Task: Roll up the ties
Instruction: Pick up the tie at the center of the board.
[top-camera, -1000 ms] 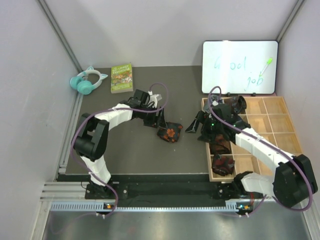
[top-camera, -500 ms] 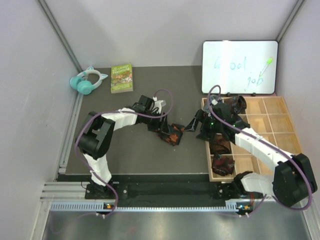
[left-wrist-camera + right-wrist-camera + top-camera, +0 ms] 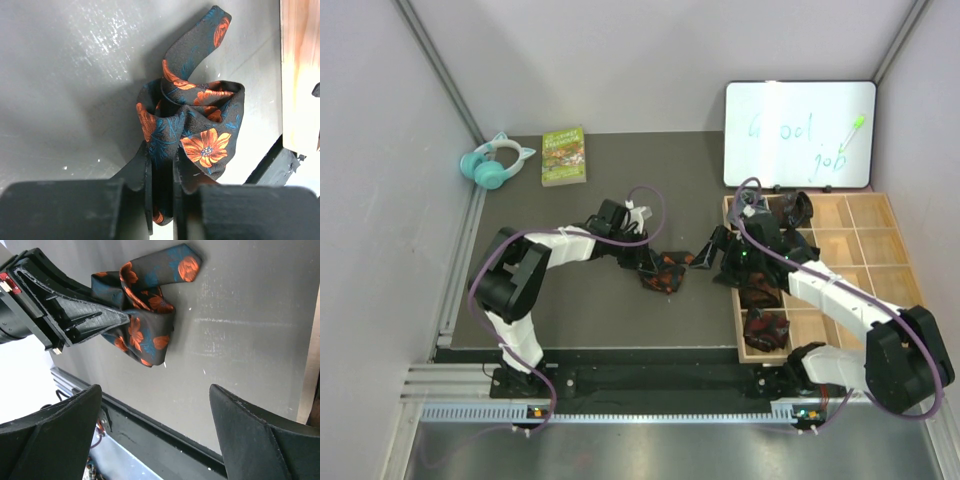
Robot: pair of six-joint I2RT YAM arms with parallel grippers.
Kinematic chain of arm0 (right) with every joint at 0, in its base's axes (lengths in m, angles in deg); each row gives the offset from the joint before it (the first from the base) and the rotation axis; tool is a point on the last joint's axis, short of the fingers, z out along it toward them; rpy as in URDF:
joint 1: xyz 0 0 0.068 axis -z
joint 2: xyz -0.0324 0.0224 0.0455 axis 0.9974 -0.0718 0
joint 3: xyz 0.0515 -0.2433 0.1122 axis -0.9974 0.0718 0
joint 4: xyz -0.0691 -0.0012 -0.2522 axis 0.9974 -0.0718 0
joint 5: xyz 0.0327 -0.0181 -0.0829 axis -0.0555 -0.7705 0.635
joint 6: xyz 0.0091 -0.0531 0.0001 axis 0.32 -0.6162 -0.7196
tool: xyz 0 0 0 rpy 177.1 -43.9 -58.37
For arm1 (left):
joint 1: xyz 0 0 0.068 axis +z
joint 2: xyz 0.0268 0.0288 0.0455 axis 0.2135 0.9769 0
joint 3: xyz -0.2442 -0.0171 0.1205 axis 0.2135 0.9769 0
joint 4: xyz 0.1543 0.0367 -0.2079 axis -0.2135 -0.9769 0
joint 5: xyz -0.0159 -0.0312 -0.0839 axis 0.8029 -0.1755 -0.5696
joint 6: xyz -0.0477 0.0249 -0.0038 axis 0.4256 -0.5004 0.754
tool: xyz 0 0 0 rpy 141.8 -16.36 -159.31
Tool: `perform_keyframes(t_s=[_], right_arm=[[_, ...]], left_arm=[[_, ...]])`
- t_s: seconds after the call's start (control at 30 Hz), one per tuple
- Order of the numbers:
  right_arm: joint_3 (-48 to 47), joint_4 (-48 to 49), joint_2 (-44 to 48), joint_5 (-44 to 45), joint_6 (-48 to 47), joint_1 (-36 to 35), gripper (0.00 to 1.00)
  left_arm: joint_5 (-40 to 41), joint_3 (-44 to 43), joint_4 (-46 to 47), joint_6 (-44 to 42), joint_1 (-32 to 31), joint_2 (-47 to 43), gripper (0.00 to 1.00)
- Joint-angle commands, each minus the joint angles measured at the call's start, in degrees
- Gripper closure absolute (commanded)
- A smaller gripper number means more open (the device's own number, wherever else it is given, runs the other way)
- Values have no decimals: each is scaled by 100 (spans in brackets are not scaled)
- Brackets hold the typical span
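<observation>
A loosely rolled black tie with orange flowers (image 3: 667,271) lies on the dark mat between the two arms, its pointed tail sticking up and out (image 3: 220,22). My left gripper (image 3: 649,268) is shut on the roll's near side, with fabric pinched between the jaws (image 3: 162,172). The right wrist view shows the same tie (image 3: 142,315) with the left gripper's fingers (image 3: 95,315) clamped on it. My right gripper (image 3: 708,257) hovers just right of the roll with its jaws wide apart (image 3: 155,388) and nothing between them.
A wooden compartment tray (image 3: 880,250) sits at the right, with rolled ties in it: a maroon one (image 3: 767,328) and dark ones (image 3: 760,292) (image 3: 798,207). A whiteboard (image 3: 800,135), a green book (image 3: 563,155) and teal headphones (image 3: 497,162) lie at the back.
The left gripper moved right and forward onto the flowered tie and closed on it. The right gripper held still and stayed open.
</observation>
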Motion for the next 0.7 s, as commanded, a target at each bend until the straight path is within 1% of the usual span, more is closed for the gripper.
perform_keyframes(t_s=[0.0,0.07,0.2,0.33,0.37,0.47,0.53,0.67], right_arm=[[112,342,37,0,59,-35,11],[165,474,28,-96,111,-43,11],[341,843,46,-255,313,-43,11],[543,1440,-112,-492,655,-43,11],[648,1781,-278,-623,726,-52,11],[824,2230,-455,-738,1016,-78,10],[886,2363,-534,-695,1104,-113,10],[921,2505,-604,-695,1192,-158,9]], left_arm=[[151,246,-134,62,-188,-9,100],[55,316,-37,168,-206,-149,100],[300,326,-124,352,-223,-422,100],[371,246,-20,590,-223,-502,100],[353,264,50,651,-223,-511,100],[152,378,331,906,-215,-572,100],[55,413,385,1073,-215,-642,100],[54,212,149,1179,-206,-844,100]])
